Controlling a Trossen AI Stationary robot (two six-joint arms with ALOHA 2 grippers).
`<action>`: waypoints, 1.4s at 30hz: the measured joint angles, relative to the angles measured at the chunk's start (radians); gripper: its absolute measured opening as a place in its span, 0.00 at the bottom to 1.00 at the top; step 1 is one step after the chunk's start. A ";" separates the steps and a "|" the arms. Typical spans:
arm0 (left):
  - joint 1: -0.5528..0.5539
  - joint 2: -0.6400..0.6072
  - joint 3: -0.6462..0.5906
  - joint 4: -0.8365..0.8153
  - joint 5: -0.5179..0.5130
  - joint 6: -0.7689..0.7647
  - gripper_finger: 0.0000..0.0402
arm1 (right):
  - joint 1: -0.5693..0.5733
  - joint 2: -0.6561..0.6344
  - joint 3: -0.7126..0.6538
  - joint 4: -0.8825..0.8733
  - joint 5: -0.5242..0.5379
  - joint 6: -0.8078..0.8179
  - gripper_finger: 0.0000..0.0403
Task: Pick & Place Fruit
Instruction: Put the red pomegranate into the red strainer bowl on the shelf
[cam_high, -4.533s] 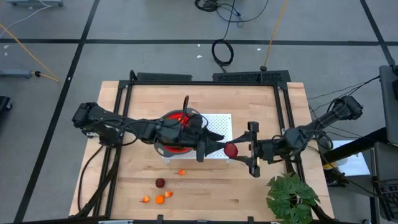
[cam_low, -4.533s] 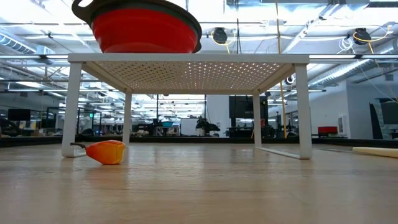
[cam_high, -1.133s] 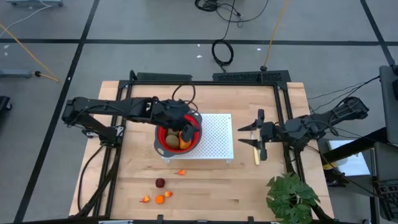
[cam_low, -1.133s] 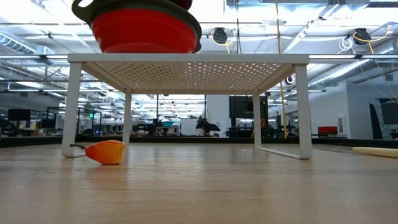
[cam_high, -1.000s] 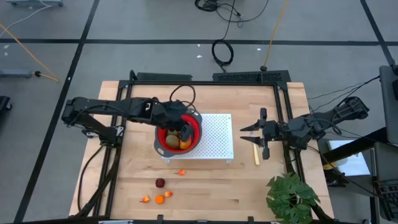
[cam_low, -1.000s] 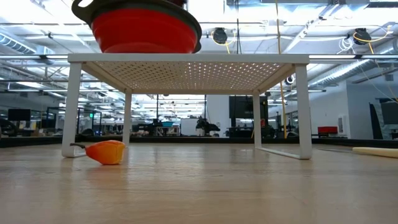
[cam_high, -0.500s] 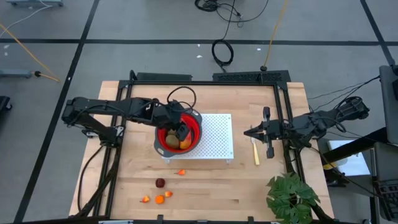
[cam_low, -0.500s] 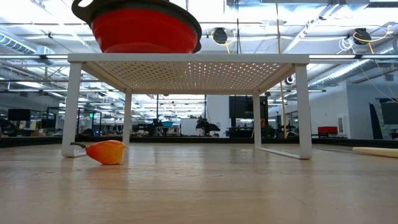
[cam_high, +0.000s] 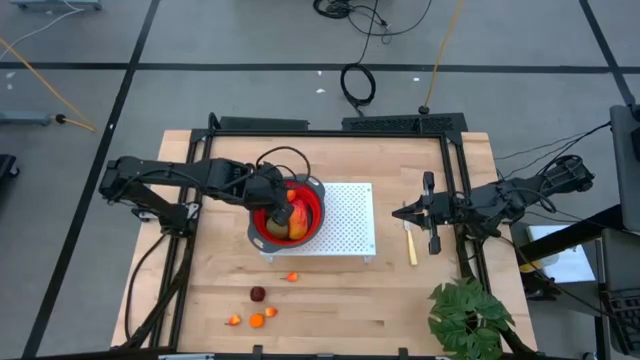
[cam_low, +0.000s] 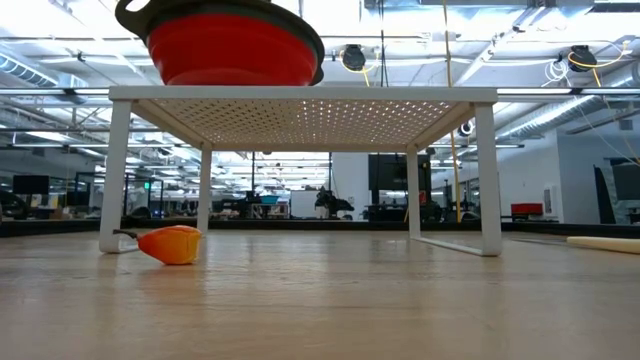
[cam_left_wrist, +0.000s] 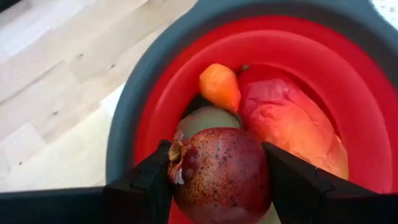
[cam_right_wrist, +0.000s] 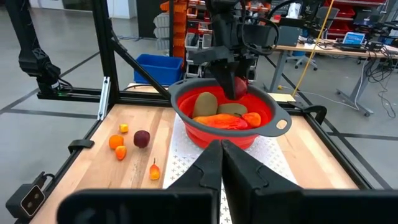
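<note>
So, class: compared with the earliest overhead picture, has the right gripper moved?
Yes. The right gripper has pulled back off the white rack, toward the table's right edge.

Dark red ball (cam_left_wrist: 219, 174) held over mango (cam_left_wrist: 291, 124) in bowl, another red ball (cam_high: 258, 294) and orange bits (cam_high: 258, 320) on table
</note>
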 joint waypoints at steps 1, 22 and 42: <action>-0.003 0.000 0.000 -0.002 0.000 -0.012 0.52 | 0.000 0.000 0.000 0.000 0.000 0.000 0.00; -0.014 0.000 0.000 -0.047 0.054 -0.187 0.52 | 0.000 0.000 0.000 0.000 0.000 -0.001 0.00; -0.014 0.000 0.001 -0.036 0.088 -0.164 0.65 | 0.000 0.000 0.000 0.000 0.000 0.016 0.00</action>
